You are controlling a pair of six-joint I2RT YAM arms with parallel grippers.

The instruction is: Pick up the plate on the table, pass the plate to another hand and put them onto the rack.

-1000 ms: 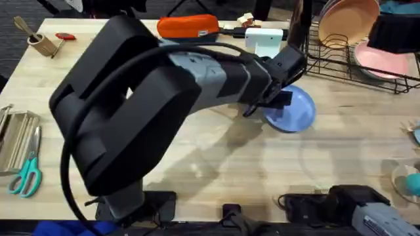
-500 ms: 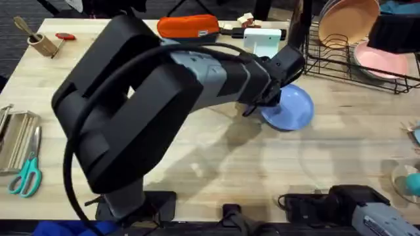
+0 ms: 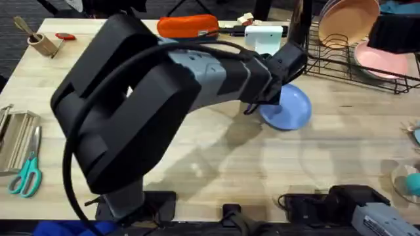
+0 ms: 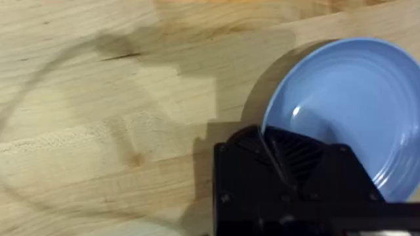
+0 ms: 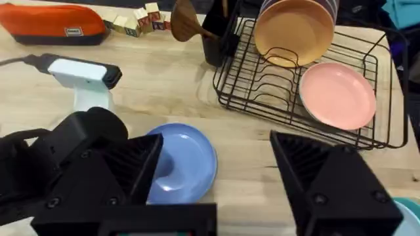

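Plate point(image 3: 290, 108) first: we saw a round, light-blue dish, shallow, with a raised rim and no marking, lying on the pale wood bench point(image 3: 197, 164) just in front of the rack point(image 3: 341, 62). In the left wrist view its rim ran between the two black fingers, and the side under them looked tipped up from the planks, with a dark shadow beneath it. The left pincer point(image 4: 279, 157) was clenched on that near edge of the plate point(image 4: 348, 105). From above, the left arm reached across the middle of the bench, its pincer point(image 3: 268, 99) at the plate's left edge.

The right pincer point(image 5: 213, 177) stood spread wide, gripping nothing, above the bench with the plate point(image 5: 187, 160) below it and the rack point(image 5: 302, 92) beyond.

The rack was black wire with upright slots. A peach-orange plate point(image 5: 294, 29) stood on edge in its back slots, and a pink plate point(image 5: 338, 95) leaned in the front part. Just beside the rack, a dark holder point(image 5: 220, 36) carried a wooden spoon point(image 5: 187, 23).

Toward the bench's far side lay an orange pouch point(image 3: 188, 26) and a white device point(image 3: 264, 39). At the left edge we saw teal-handled scissors point(image 3: 25, 176).
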